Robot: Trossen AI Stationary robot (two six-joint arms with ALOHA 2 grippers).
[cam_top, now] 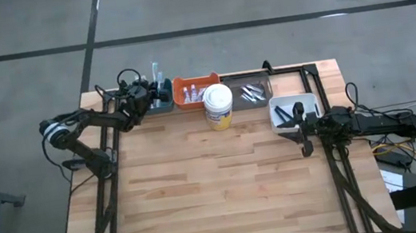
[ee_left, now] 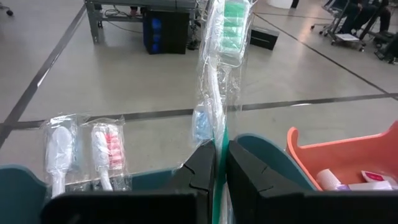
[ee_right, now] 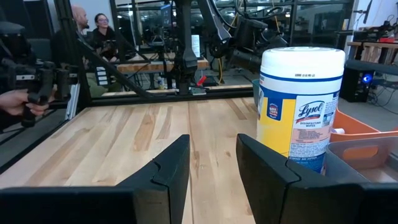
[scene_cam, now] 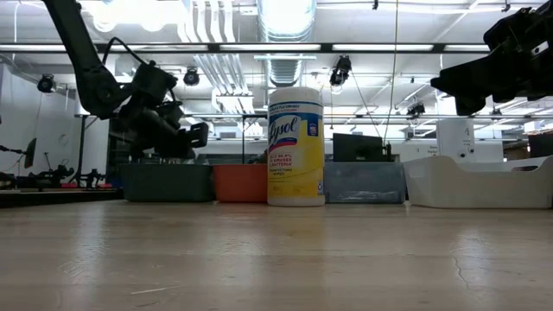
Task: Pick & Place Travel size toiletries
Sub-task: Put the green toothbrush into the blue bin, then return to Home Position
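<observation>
While over the teal bin (ee_left: 273, 152), left gripper (ee_left: 221, 163) tight around green toothbrush (ee_left: 225, 37).

Green-bristled toothbrush (ee_left: 225, 37) in clear wrap; teal bin (cam_top: 160, 103); orange bin (cam_top: 190, 81); yellow-white wipes canister (scene_cam: 295, 147).

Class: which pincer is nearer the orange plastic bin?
Left. The left pincer sits over the teal bin adjoining the orange plastic bin; the right pincer is by the white bin, farther away.
</observation>
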